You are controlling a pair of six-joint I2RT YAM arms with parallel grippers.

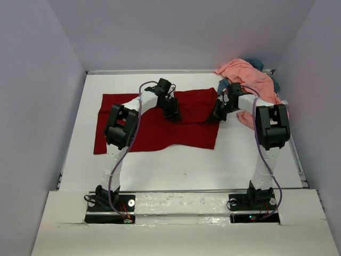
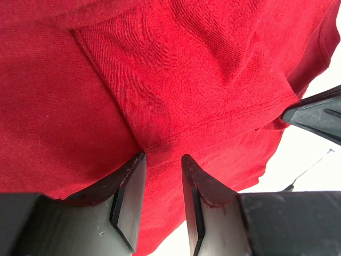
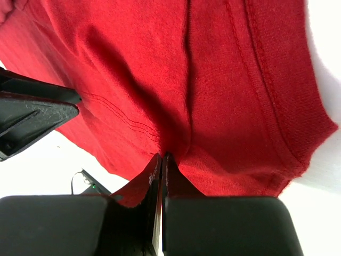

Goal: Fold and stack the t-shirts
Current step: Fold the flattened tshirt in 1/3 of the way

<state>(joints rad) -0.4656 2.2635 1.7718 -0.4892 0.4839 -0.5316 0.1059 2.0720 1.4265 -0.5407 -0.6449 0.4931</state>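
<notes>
**Item:** dark red t-shirt (image 1: 154,133).
**Location:** spread on the table (image 1: 186,170), left of centre, its long side running across the overhead view.
**Condition:** mostly flat, with shallow wrinkles. Stitched hems and seams show in both wrist views.

**Handling (judged):**
- Light, soft and limp. It cannot keep its own shape, so any lifted part will likely sag and drag the rest along.
- The knit looks matte rather than slippery, so a pinch of one or two layers should hold.
- Not fragile.
- Far wider than either tool, so it calls for two holds, well apart, along one edge.
- The best purchase is probably the double-stitched hem, where the cloth is thicker.
- A lift on one hold alone would probably bunch the cloth.

**Left tool** (image 2: 161,160): over the far middle of the shirt. Its fingers stand partly apart with the tips down on the cloth, and a crease runs to one tip. Red cloth lies across the gap, but no pinch is evident.

**Right tool** (image 3: 161,157): at the shirt's right edge. Its fingers are together, clamped on a small gather of red cloth just inside the hem, and folds radiate from the tips.

**Other stock:**
- The salmon pink t-shirt (image 1: 248,74) lies crumpled in the far right corner of the table, unfolded.
- The slate blue-grey t-shirt (image 1: 258,63) shows only as slivers behind and beside the pink one.
</notes>
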